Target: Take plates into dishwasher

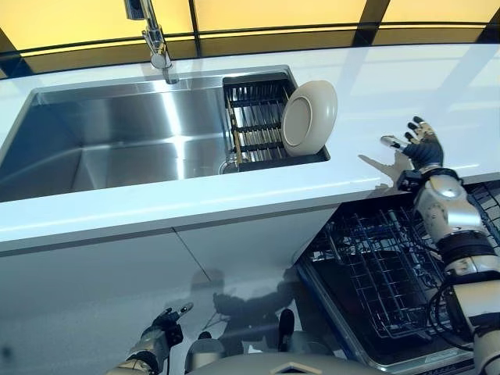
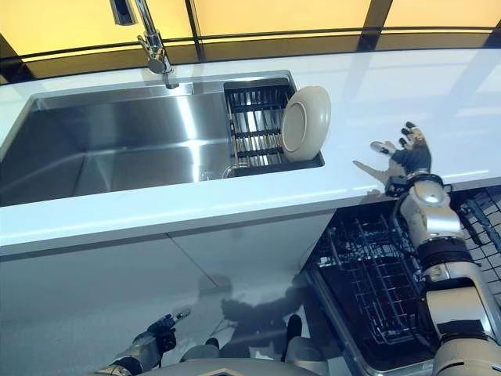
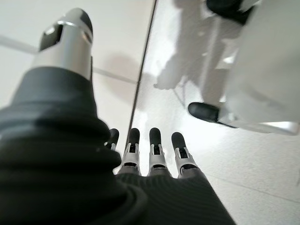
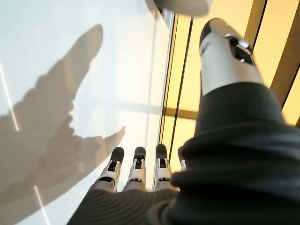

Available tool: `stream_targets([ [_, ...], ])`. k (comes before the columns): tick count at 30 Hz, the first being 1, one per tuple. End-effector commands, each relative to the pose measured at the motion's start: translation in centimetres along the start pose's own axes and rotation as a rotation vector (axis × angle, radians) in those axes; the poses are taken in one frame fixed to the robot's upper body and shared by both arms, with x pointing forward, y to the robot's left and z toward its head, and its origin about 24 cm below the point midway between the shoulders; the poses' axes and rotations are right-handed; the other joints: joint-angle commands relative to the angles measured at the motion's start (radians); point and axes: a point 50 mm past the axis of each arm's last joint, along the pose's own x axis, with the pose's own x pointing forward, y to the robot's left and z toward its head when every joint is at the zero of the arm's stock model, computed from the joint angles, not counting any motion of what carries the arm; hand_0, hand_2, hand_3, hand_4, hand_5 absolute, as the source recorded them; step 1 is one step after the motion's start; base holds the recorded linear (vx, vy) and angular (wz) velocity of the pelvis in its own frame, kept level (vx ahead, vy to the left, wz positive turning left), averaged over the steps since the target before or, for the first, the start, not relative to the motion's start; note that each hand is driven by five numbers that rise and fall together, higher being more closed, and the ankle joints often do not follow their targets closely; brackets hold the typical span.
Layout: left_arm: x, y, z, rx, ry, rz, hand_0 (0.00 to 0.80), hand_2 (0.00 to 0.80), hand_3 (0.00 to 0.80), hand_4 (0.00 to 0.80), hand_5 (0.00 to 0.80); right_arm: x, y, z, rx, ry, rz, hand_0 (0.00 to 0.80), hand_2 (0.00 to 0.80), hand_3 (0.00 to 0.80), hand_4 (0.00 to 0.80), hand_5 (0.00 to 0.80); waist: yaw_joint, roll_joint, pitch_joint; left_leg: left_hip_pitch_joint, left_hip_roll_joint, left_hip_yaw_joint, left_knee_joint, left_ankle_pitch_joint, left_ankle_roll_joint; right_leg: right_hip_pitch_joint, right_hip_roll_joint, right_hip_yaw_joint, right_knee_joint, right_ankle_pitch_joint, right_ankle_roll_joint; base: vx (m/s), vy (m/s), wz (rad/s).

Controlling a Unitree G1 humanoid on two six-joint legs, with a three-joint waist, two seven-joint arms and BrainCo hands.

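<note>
A cream plate stands on edge, leaning at the right end of a black dish rack set in the steel sink. My right hand hovers open over the white counter, to the right of the plate and apart from it; its straight fingers show in the right wrist view. Below it the open dishwasher's black wire rack is pulled out. My left hand hangs low in front of the white cabinet, open and empty, fingers straight.
A chrome tap stands behind the sink. White cabinet fronts run under the counter left of the dishwasher. A yellow wall with dark strips backs the counter.
</note>
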Motion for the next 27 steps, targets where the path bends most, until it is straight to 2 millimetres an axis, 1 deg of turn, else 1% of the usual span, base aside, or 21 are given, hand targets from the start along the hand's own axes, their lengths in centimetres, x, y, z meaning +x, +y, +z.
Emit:
stream_targets([
  [1,-0.1,2.8,1.1,0.094,-0.026,0.071,0.000,0.000,0.000,0.000,0.000,1.1,1.3,2.4,0.013,-0.068,0.030,0.000,0.000,0.000,0.000,0.000,0.035,-0.065,-0.048,-0.010,-0.055,0.005,-0.001,-0.012,0.018,-0.006,-0.069,0.020,0.043,-0.045,0.062,0.086,0.002,0.08],
  [3,-0.1,3.1,0.8,0.099,-0.016,0.068,0.000,0.000,0.000,0.000,0.000,1.3,1.4,2.7,0.021,-0.070,0.044,0.000,0.000,0.000,0.000,0.000,0.042,-0.062,-0.046,-0.004,-0.051,0.005,-0.018,-0.005,0.015,-0.008,-0.069,0.013,0.039,-0.043,0.065,0.079,0.001,0.11],
  [6,-0.2,3.2,0.6,0.109,-0.018,0.060,0.000,0.000,0.000,0.000,0.000,1.5,1.0,3.3,0.027,-0.073,0.050,0.000,0.000,0.000,0.000,0.000,0.051,-0.060,-0.043,0.002,-0.052,-0.002,-0.034,-0.002,0.015,-0.014,-0.071,0.006,0.039,-0.040,0.068,0.039,0.005,0.05],
  [10,-0.2,3.3,0.7,0.108,-0.023,0.061,0.000,0.000,0.000,0.000,0.000,1.8,1.0,3.7,0.043,-0.051,0.084,0.000,0.000,0.000,0.000,0.000,0.062,-0.058,-0.040,0.002,-0.051,-0.009,-0.041,-0.001,0.015,-0.021,-0.077,-0.004,0.042,-0.038,0.072,0.012,0.007,0.02],
  [16,-0.2,3.3,0.7,0.123,-0.025,0.050,0.000,0.000,0.000,0.000,0.000,2.3,1.6,4.0,0.065,-0.022,0.132,0.000,0.000,0.000,0.000,0.000,0.085,-0.056,-0.043,0.001,-0.052,-0.023,-0.046,0.000,0.014,-0.017,-0.087,-0.025,0.042,-0.040,0.076,0.023,0.026,0.09],
  [20,-0.2,3.3,0.5,0.132,-0.025,0.047,0.000,0.000,0.000,0.000,0.000,2.6,2.1,4.4,0.087,-0.014,0.132,0.000,0.000,0.000,0.000,0.000,0.100,-0.054,-0.042,0.005,-0.052,-0.032,-0.046,-0.001,0.014,-0.010,-0.094,-0.036,0.045,-0.041,0.078,0.048,0.035,0.10],
  [27,-0.4,3.7,-0.3,0.125,-0.003,0.052,0.000,0.000,0.000,0.000,0.000,3.2,2.0,5.4,0.117,0.022,0.137,0.000,0.000,0.000,0.000,0.000,0.131,-0.051,-0.044,0.004,-0.050,-0.051,-0.050,0.004,0.010,0.004,-0.101,-0.054,0.040,-0.043,0.078,0.053,0.032,0.10],
])
